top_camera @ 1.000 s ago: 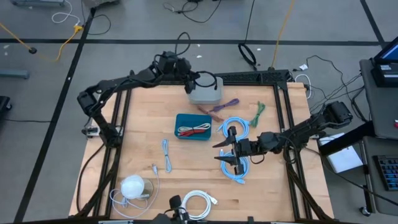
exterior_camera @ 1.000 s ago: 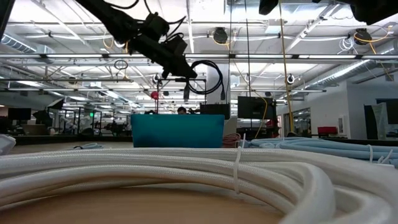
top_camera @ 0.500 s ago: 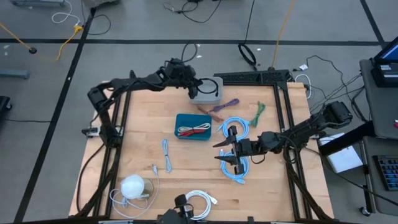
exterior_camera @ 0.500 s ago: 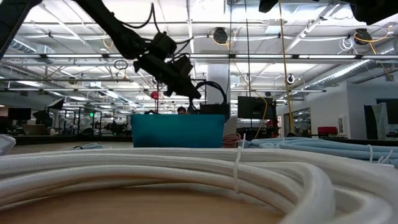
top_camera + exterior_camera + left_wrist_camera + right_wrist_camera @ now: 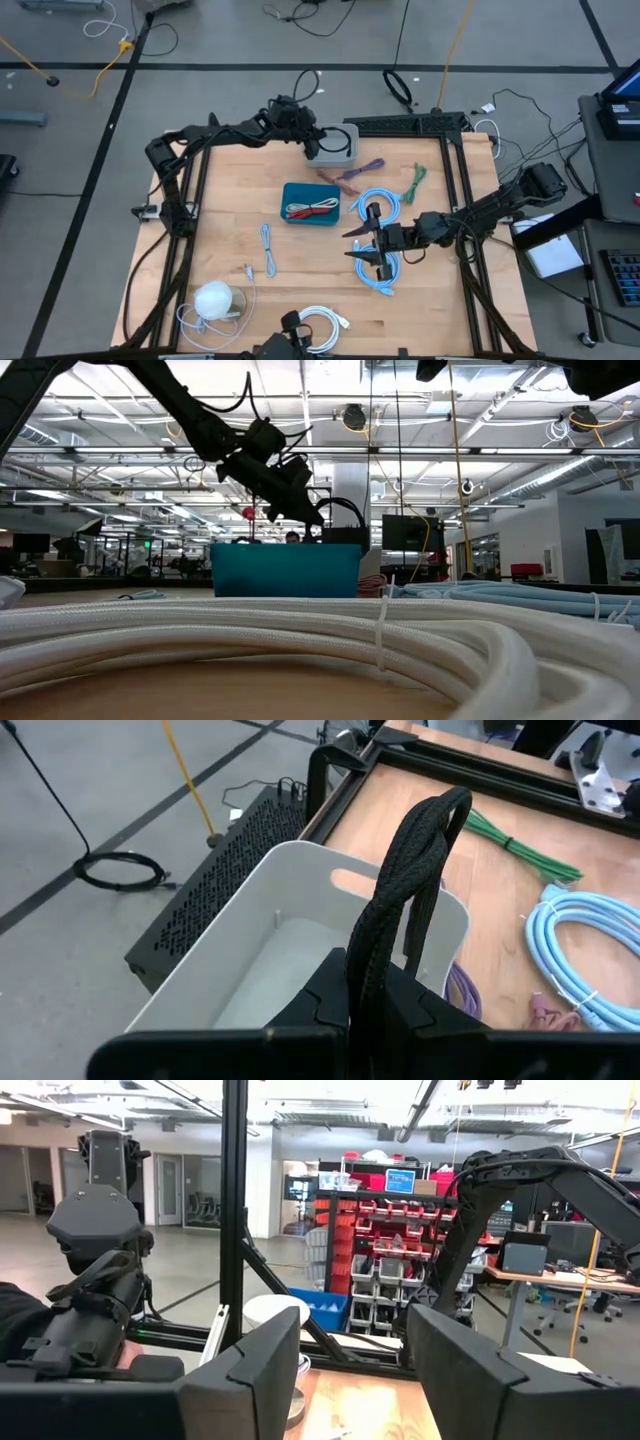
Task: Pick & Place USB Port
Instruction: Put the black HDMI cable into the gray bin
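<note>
My left gripper (image 5: pixel 312 140) is at the table's far edge, over a white bin (image 5: pixel 336 152), shut on a looped black braided cable (image 5: pixel 415 870). The low view shows that gripper (image 5: pixel 305 510) with the cable's loop (image 5: pixel 345 510) dropping behind the teal tray (image 5: pixel 285 570). The cable's plugs are hidden, and no USB port shows. My right gripper (image 5: pixel 362 243) hovers open above light blue cables (image 5: pixel 385 270) at the right of the table, and its own view (image 5: pixel 355 1360) shows nothing between its fingers. My left gripper pinches several strands of the folded black cable (image 5: pixel 365 975) between its two fingers. The fingers slant down from the table's left toward the bin. The loop (image 5: pixel 440 815) sticks out ahead of them over the bin's inside. Whether the cable touches the bin I cannot tell.
A teal tray (image 5: pixel 310 203) with red and white cables lies mid-table. A purple cable (image 5: pixel 360 170) and a green one (image 5: pixel 418 180) lie right of the bin. A white coil (image 5: pixel 320 325) and a white round thing (image 5: pixel 213 298) sit near the front edge.
My left gripper has come down toward the white bin with the black cable, reaching a little farther toward the table's right. The loop, once high above the teal tray in the low view, now hangs down behind it.
</note>
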`<state>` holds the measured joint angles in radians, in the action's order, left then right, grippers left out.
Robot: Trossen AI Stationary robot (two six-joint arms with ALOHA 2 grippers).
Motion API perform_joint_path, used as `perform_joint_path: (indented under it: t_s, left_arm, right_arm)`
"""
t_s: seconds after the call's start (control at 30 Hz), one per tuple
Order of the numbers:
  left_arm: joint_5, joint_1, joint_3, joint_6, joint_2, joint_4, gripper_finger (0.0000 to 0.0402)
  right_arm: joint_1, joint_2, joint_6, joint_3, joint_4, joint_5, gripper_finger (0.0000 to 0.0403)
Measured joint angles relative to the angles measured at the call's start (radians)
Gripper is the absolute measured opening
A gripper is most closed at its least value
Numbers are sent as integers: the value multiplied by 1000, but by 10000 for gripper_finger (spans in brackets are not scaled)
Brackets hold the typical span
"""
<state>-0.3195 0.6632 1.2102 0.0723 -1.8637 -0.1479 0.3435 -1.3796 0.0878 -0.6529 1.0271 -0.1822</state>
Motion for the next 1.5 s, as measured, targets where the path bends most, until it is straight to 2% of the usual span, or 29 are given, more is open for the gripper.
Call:
perform_joint_path:
  t_s: [0.17,0.3,0.67,0.8,1.27,1.5]
  left_arm:
    - [8,0,0,-4,0,24,12]
    - [55,0,0,8,0,64,12]
    - [51,0,0,5,0,47,12]
    - [96,3,1,9,-13,35,12]
    - [34,31,2,-32,-93,-34,12]
    - [118,23,2,-40,-92,-57,42]
  right_arm:
    - [0,0,0,0,0,0,180]
    - [3,0,-1,0,1,0,177]
    - [8,0,0,0,16,0,175]
    - [11,0,0,0,23,0,174]
    - [12,0,3,0,23,0,173]
    - [12,0,3,0,23,0,173]
